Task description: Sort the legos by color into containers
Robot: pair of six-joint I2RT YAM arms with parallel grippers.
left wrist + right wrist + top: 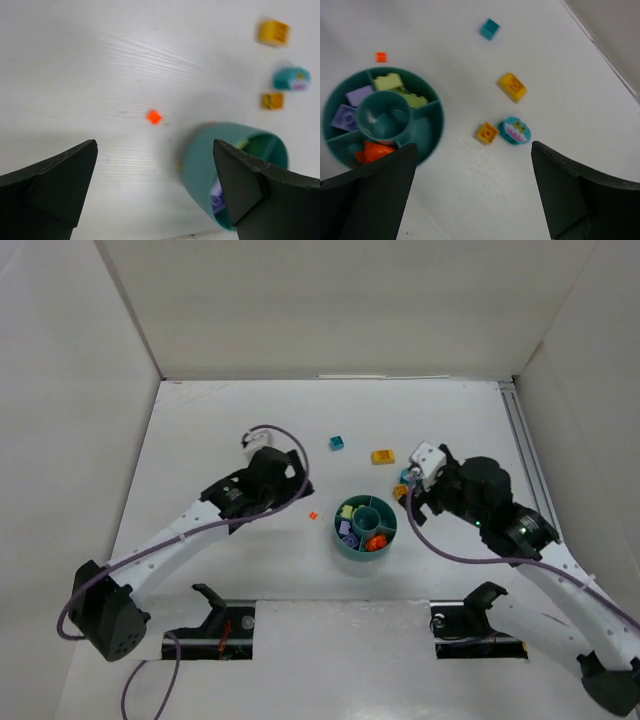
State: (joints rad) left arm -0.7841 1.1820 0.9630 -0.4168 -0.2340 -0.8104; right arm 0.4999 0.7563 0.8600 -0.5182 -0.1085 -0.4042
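The right wrist view looks straight down into the dish [439, 120] and shows its sections. The top view shows the same dish only small, on the table [220, 440] between the two arms. There the right gripper [412, 495] hides part of two legos [402, 490]. The right wrist view shows them well: a small yellow piece [487, 133] just beside a round teal piece [515, 131]. The left wrist view is blurry and sees the dish from the side.

One section holds two lime pieces [389, 81]. The next holds two purple pieces [359, 95]. Another holds an orange piece [375, 150], partly hidden by a finger.

Five legos lie loose on the table: one teal cube [490, 28], one yellow brick [512, 86], the small yellow piece, the round teal piece, and one tiny orange bit [154, 117] near the dish.

The left gripper [154, 145] and the right gripper are both spread wide and hold nothing.
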